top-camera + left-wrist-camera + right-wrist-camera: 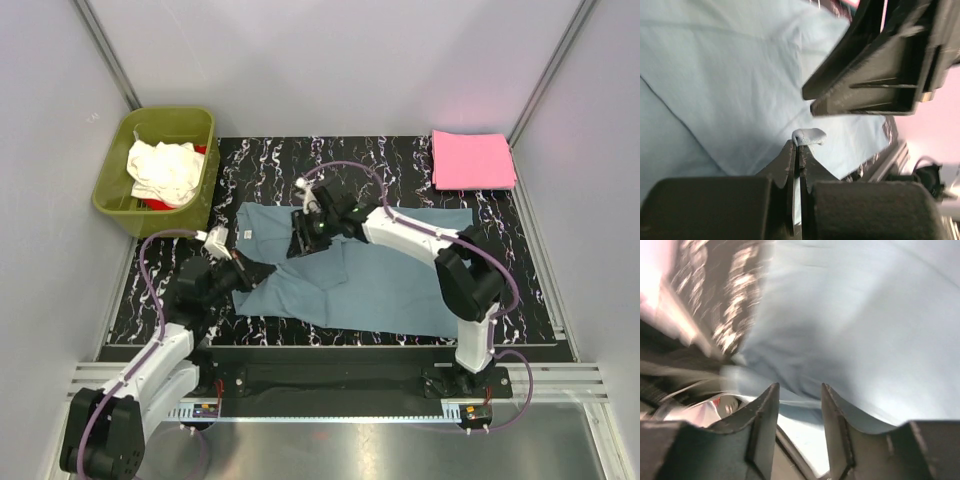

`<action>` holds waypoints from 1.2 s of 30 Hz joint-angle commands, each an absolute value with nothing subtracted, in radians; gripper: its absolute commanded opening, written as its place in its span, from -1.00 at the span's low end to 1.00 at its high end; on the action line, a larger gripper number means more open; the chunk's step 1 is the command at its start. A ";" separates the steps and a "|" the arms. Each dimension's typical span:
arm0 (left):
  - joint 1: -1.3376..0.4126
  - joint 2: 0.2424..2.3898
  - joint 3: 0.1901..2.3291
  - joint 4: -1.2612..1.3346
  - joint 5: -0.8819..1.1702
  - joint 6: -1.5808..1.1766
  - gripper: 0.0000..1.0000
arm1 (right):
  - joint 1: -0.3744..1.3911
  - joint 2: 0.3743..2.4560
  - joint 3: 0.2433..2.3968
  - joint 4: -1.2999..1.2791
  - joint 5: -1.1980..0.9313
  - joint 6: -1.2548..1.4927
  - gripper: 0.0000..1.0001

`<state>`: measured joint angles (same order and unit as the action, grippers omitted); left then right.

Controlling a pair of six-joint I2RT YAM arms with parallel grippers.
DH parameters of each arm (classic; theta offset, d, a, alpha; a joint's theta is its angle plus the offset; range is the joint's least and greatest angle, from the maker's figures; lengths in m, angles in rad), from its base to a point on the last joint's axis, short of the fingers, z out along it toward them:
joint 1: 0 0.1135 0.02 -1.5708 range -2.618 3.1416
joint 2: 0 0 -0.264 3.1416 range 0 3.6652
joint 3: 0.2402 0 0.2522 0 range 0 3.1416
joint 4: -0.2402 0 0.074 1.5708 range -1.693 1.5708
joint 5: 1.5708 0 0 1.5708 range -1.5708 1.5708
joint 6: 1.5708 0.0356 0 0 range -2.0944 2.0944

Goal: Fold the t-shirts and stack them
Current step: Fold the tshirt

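Observation:
The large dusty blue-grey t-shirt [400, 280] lies spread on the black marbled mat, its left part folded over. My left gripper [246, 270] is at the shirt's left edge, shut on a small fold of the blue cloth [809, 136]; its jaws [799, 146] are pressed together. My right gripper [301, 237] is over the shirt's upper left part, jaws open [799, 390], with blue cloth [865, 325] right in front of them. The bright pink t-shirt [472, 160] lies folded at the back right. The cream-white t-shirt [162, 170] and the red one [201, 150] lie in the tub.
The olive-green tub [200, 190] stands at the back left, on the mat's corner. Grey walls close in the left, back and right sides. The right arm's gripper body [880, 60] hangs close above my left gripper.

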<state>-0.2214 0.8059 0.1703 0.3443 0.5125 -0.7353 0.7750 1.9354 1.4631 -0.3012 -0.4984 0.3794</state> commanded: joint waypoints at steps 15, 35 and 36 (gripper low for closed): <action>-0.221 0.923 0.449 0.302 0.219 -0.841 -1.00 | 0.468 1.379 1.107 -1.264 0.379 1.428 0.09; -0.100 1.485 0.762 0.544 0.267 -0.976 -1.00 | 0.252 1.382 0.943 -1.247 0.449 1.436 0.05; -0.097 1.496 0.762 0.560 0.275 -0.983 -1.00 | 0.249 1.387 0.942 -1.241 0.451 1.437 0.05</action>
<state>-0.1097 1.4689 0.7208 0.4496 0.2497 -0.9684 0.2596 1.3808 0.9356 -1.2411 0.3851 1.3998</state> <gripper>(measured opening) 0.021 0.525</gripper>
